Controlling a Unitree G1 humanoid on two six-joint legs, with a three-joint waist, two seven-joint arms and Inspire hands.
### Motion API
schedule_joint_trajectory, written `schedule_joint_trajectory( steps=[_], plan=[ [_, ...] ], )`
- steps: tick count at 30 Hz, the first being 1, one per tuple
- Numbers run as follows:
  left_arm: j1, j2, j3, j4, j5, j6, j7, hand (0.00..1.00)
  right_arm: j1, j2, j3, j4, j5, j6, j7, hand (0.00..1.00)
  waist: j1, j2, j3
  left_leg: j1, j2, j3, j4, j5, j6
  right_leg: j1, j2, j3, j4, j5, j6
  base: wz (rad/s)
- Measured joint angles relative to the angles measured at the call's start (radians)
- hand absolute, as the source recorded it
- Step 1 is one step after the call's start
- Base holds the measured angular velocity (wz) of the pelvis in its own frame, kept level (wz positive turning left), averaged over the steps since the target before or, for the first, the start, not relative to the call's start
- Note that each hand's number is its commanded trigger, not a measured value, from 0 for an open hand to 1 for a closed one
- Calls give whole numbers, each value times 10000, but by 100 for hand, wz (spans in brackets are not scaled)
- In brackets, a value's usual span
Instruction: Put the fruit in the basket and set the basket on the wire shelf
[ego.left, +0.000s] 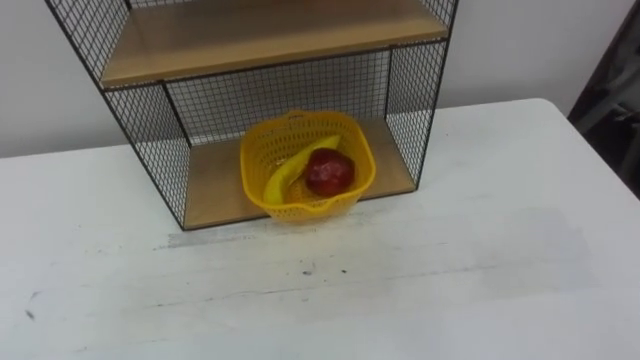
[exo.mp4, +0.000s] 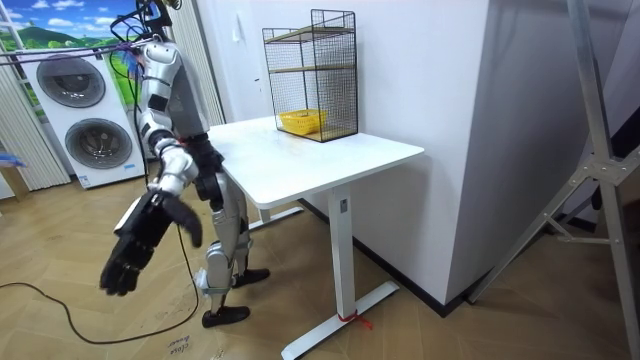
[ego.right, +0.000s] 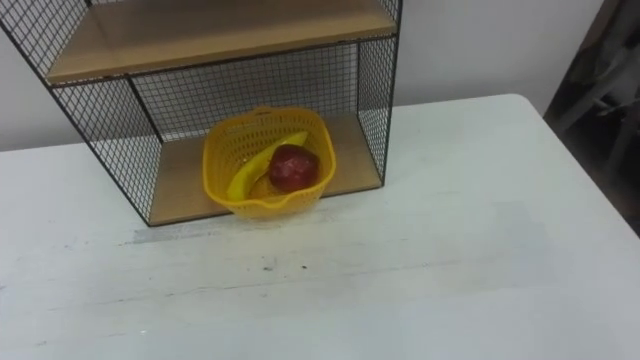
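table (ego.left: 480, 250), basket (ego.left: 300, 207) on wire shelf (ego.left: 215, 182)

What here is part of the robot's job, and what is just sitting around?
Part of the job:
basket, on the lower board
banana, in the basket
red fruit, in the basket
wire shelf

Just about:
table, under the shelf
washing machines, behind the robot

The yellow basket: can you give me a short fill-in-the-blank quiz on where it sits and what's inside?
The yellow basket sits on the wire shelf's ____ board. In it, a banana lies beside a round ____ fruit. The shelf stands on a ____ table.
Missing words: bottom, red, white.
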Motion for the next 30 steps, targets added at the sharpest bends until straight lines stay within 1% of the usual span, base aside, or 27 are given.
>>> schedule_joint_trajectory(
  steps=[2, 3, 4, 5, 6, 7, 9, 11, 12, 14, 15, 16, 17, 18, 20, 21, 23, 24, 26, 27, 28, 29, 30],
  plan=[
    [-173, -40, -272, 809, 0, 0, -257, 0, -80, 238, 353, 1010, 185, -143, 116, 0, -6, -40, -4, 31, 36, 86, 11, -4, -2, 5, 11, 58, 13, -4, -6, -9],
    [-203, -42, -400, 995, 0, 0, -351, 0, -124, 309, 411, 1226, 344, -183, 180, 0, -21, -47, -2, 33, 56, 119, 15, -5, -3, 0, 17, 94, 13, -2, -10, -11],
    [-268, -45, -600, 1412, 35, 0, -594, 0, -262, 416, 516, 1691, 528, -216, 337, 0, -36, -66, -9, 46, 74, 121, 24, -18, 2, 3, 25, 147, 15, 0, -12, -10],
    [-274, -54, -930, 1857, 55, -2, -874, 0, -440, 441, 674, 2271, 758, -232, 527, 0, -145, -90, -16, 52, 70, 102, 27, -28, 6, 13, 22, 164, 16, 1, -11, -7],
    [-274, -83, -1065, 2020, 55, -1, -994, 0, -541, 468, 718, 2498, 881, -231, 595, 0, -167, -102, -13, 57, 66, 103, 28, -29, 8, 18, 21, 176, 16, 2, -7, -4],
    [-274, -164, -1331, 2233, 61, -1, -1219, 0, -683, 563, 723, 2872, 1121, -235, 741, 0, -213, -129, -9, 67, 61, 106, 27, -32, 13, 23, 23, 198, 15, 8, 2, 0],
    [-271, -362, -1542, 2328, 364, 1, -1546, 0, -887, 742, 752, 3326, 1123, -250, 898, 0, -358, -187, 3, 70, 47, 105, 42, -40, 26, 52, 18, 169, 18, 8, 9, 2],
    [-275, -710, -1835, 2377, 1459, 15, -2027, 0, -1086, 900, 1076, 3855, 1120, -264, 1171, 0, -392, -239, 1, 35, 44, 107, 68, -52, 40, 54, 9, 213, 23, 2, 21, 0],
    [-288, -758, -1971, 2452, 1694, 26, -2147, 0, -1130, 939, 1143, 3937, 1118, -263, 1229, 0, -402, -248, 2, 43, 44, 112, 68, -53, 42, 60, 10, 219, 23, 4, 25, 0],
    [-386, -827, -2682, 2822, 2772, 112, -2670, 0, -1282, 1037, 1699, 4330, 1034, -259, 1528, 0, -432, -289, 11, 85, 45, 129, 69, -54, 42, 86, 5, 264, 22, 8, 31, 0],
    [-437, -832, -2830, 2911, 3046, 180, -2790, 0, -1296, 1079, 1850, 4363, 976, -249, 1588, 0, -427, -297, 12, 87, 47, 129, 75, -54, 42, 93, 1, 265, 22, 9, 31, 0],
    [-524, -856, -3192, 3093, 3610, 297, -3042, 0, -1340, 1166, 2186, 4499, 463, -204, 1763, 0, -435, -298, 12, 90, 60, 153, 111, -68, 45, 111, 0, 246, 15, 8, 32, 0],
    [-536, -883, -3398, 3158, 3909, 338, -3162, 0, -1357, 1198, 2402, 4591, 143, -200, 1860, 0, -429, -299, 13, 107, 61, 160, 110, -72, 44, 121, -2, 251, 12, 8, 32, 0],
    [-570, -955, -3919, 3287, 4644, 465, -3398, 0, -1424, 1265, 2882, 4850, -527, -187, 2085, 0, -437, -299, 16, 156, 64, 164, 101, -76, 39, 132, 3, 284, 11, 8, 32, -7],
    [-695, -1050, -4705, 3473, 6066, 835, -3754, 0, -1671, 1385, 3505, 5113, -1662, 125, 2320, 0, -417, -297, 21, 204, 73, 163, 90, -89, 19, 135, 36, 408, 12, 9, 30, -12],
    [-726, -1090, -4841, 3471, 6470, 884, -3848, 0, -1699, 1416, 3645, 5108, -1946, 185, 2379, 0, -415, -298, 21, 223, 79, 181, 75, -89, 19, 136, 41, 430, 12, 8, 30, -13],
    [-871, -1169, -5360, 3484, 7811, 1046, -4203, 0, -1788, 1447, 4306, 5130, -2753, 344, 2578, 0, -378, -320, 46, 326, 119, 313, -7, -80, 10, 157, 94, 509, 14, 16, 19, -13],
    [-902, -1165, -5488, 3479, 8135, 1112, -4259, 0, -1807, 1448, 4485, 5132, -2887, 398, 2663, 0, -367, -333, 58, 362, 124, 325, -36, -72, 1, 170, 98, 515, 9, 21, 12, -11],
    [-996, -1159, -6000, 3472, 9711, 1330, -4389, 0, -1881, 1458, 5122, 5173, -3510, 579, 3107, 0, -419, -383, 88, 428, 140, 348, -59, -59, -7, 219, 113, 536, 8, 33, -4, -5],
    [-1057, -1162, -6144, 3499, 10064, 1402, -4401, 0, -1884, 1474, 5222, 5212, -3730, 622, 3238, 0, -424, -386, 90, 436, 138, 338, -57, -60, -8, 234, 113, 521, 8, 32, -4, 0],
    [-1140, -1171, -6483, 3523, 10686, 1492, -4430, 0, -1930, 1491, 5482, 5403, -4122, 679, 3470, 0, -417, -390, 92, 449, 137, 332, -49, -61, -9, 254, 110, 505, 1, 29, -6, 0],
    [-1208, -1184, -6780, 3523, 11219, 1571, -4490, 0, -1951, 1511, 5753, 5518, -4365, 815, 3742, 0, -415, -399, 98, 455, 140, 334, -43, -62, -10, 260, 107, 502, 2, 21, -14, 0],
    [-1255, -1199, -6873, 3524, 11499, 1617, -4528, 0, -1975, 1520, 5910, 5562, -4495, 897, 3908, 0, -388, -404, 101, 457, 142, 336, -43, -62, -10, 260, 98, 499, 2, 18, -16, 0]
  ],
)
